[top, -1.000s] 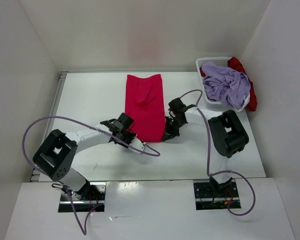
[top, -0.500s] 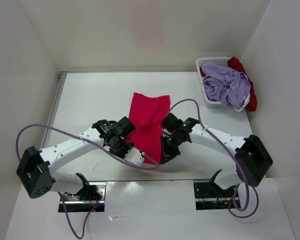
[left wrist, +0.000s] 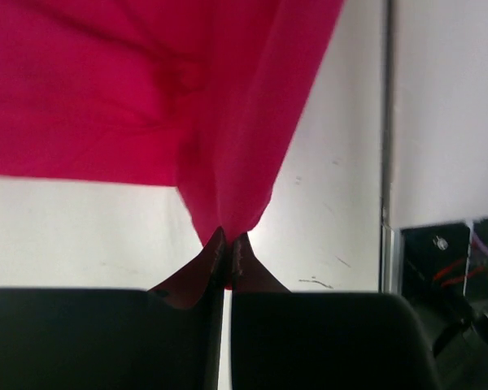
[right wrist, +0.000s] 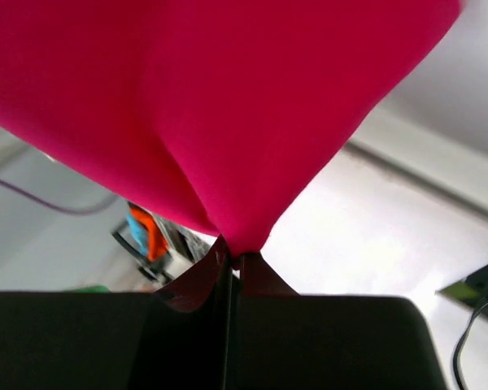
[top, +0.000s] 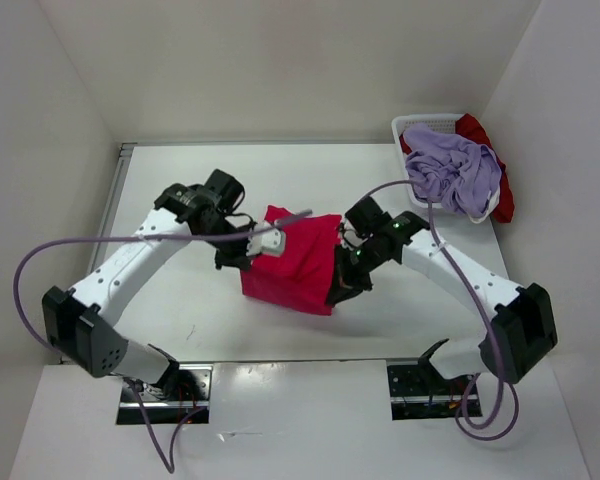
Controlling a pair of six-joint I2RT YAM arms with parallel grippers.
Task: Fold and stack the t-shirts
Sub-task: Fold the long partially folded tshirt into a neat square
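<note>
Top view: magenta-pink t-shirt (top: 298, 268) is mid-table, bunched into a rough rectangle and strung between the two arms. left gripper (top: 238, 252) is at its left edge, right gripper (top: 342, 285) at its near right corner. From above I can't read the jaws, since the tips are lost against the cloth.

Wrist views settle that. Left wrist: both fingers pressed together with a pinch of pink fabric caught at the tips and cloth fanning out from it. Right wrist: same, tips clamped on a pink fold, with the shirt spreading out as a smooth sheet that fills most of the frame.

Only the top view shows the rest. A white lattice basket (top: 420, 128) sits in the far right corner. lavender t-shirt (top: 448, 170) is heaped in it and spills over the near rim. dark red t-shirt (top: 505, 195) hangs off the basket's right side, against the wall.

Surface: white table (top: 193, 156). The left wrist view picks up a few small scuffs on it. A metal rail (top: 110, 210) runs along the left edge.

Room: plain white walls (top: 280, 60) on three sides. Purple cables (top: 35, 270) loop off each arm.
</note>
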